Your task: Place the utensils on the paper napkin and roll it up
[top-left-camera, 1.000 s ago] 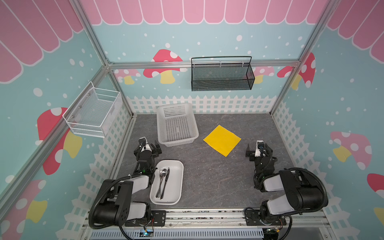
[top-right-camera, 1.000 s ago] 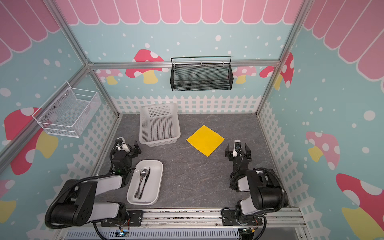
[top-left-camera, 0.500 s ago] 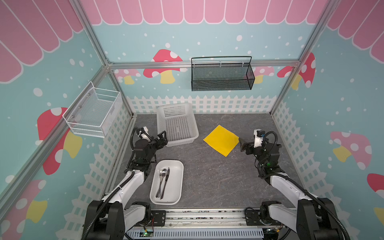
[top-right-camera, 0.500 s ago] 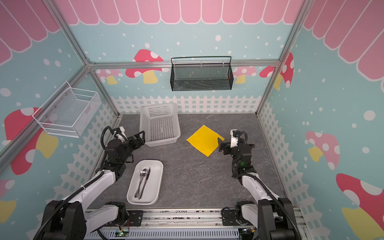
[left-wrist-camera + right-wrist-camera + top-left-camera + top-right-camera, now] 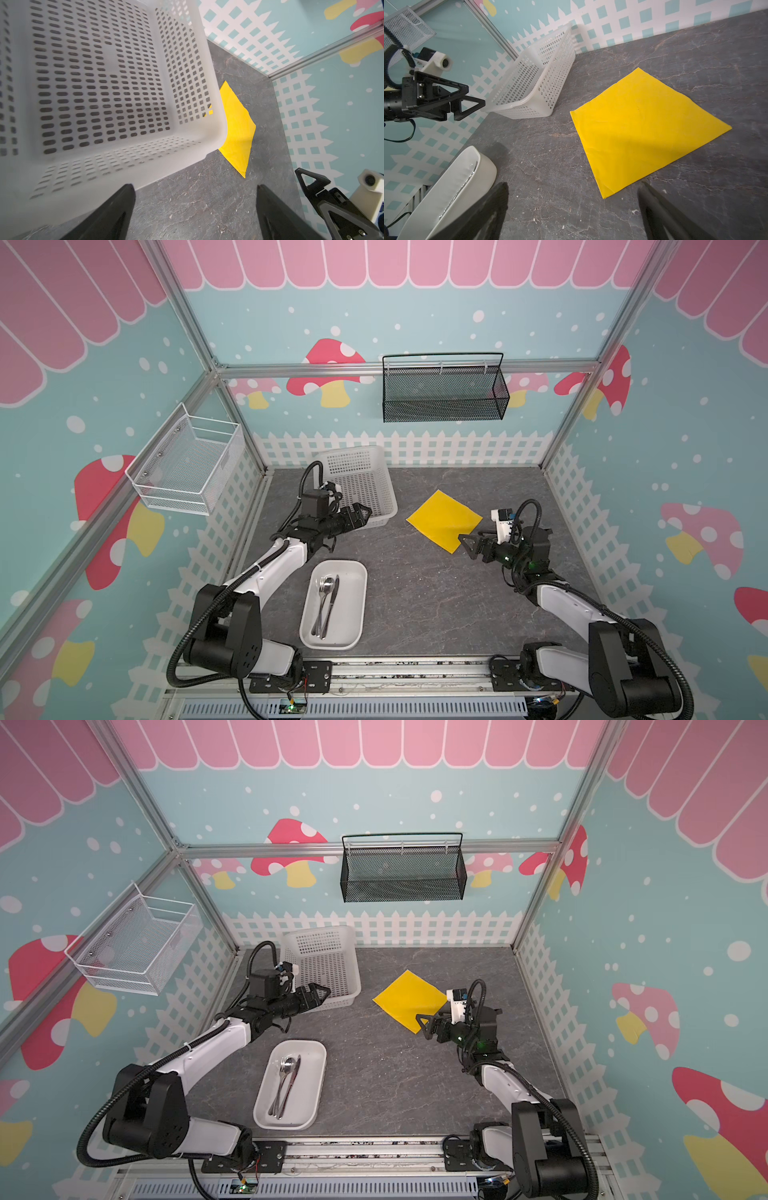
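The utensils (image 5: 326, 605) (image 5: 286, 1085), a fork, a spoon and a knife, lie side by side in the white oblong tray (image 5: 351, 614) (image 5: 311, 1094) at the front. The yellow paper napkin (image 5: 444, 520) (image 5: 409, 998) (image 5: 236, 128) (image 5: 643, 128) lies flat right of centre. My left gripper (image 5: 362, 512) (image 5: 323, 992) (image 5: 195, 187) hovers open and empty by the white basket's near corner. My right gripper (image 5: 467, 545) (image 5: 424, 1025) (image 5: 572, 187) hovers open and empty just short of the napkin's near corner.
A white perforated basket (image 5: 388, 510) (image 5: 356, 988) (image 5: 216, 128) (image 5: 537, 83) stands at the back, left of the napkin. A black mesh basket (image 5: 442, 393) hangs on the back wall and a white wire basket (image 5: 187, 468) on the left wall.
Both arms have unfolded from their rest by the front rail and moved inward. The left gripper now hangs by the basket, the right by the napkin. Both stay open.
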